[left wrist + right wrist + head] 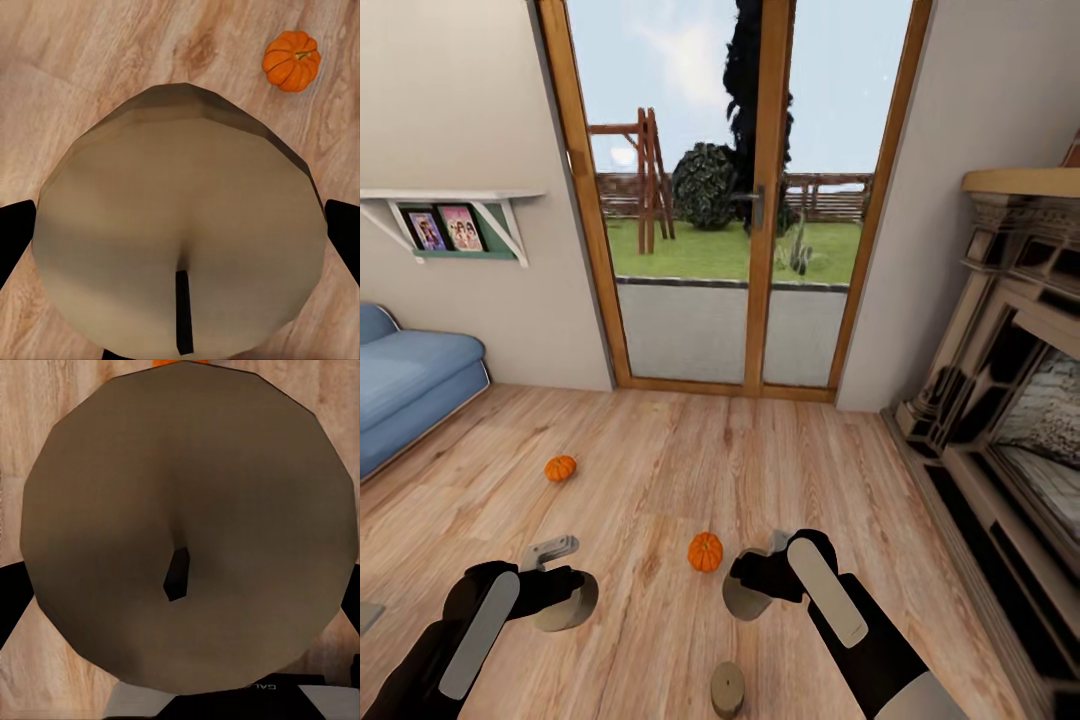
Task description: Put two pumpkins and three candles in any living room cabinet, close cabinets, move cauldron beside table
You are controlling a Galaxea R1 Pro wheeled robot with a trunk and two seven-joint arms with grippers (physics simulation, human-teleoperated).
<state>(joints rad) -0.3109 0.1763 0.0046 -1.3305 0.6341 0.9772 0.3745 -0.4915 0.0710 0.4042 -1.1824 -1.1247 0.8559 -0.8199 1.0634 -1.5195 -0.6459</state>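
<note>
My left gripper [563, 592] is shut on a tan candle [572, 606] just above the wooden floor; in the left wrist view that candle [180, 217] sits between the black fingers [13, 241]. My right gripper [758, 585] is shut on a second candle [743, 598], which looms large in the right wrist view [187, 525]. A third candle [727, 688] stands on the floor near my base. One pumpkin [705, 551] lies between the grippers, the other pumpkin [560, 467] farther left. The cabinet, table and cauldron are out of view.
A blue sofa [405, 385] stands at the left under a wall shelf [455, 198]. Glass garden doors [730, 200] are straight ahead. A fireplace [1010, 400] lines the right side. Wooden floor [660, 450] lies open ahead.
</note>
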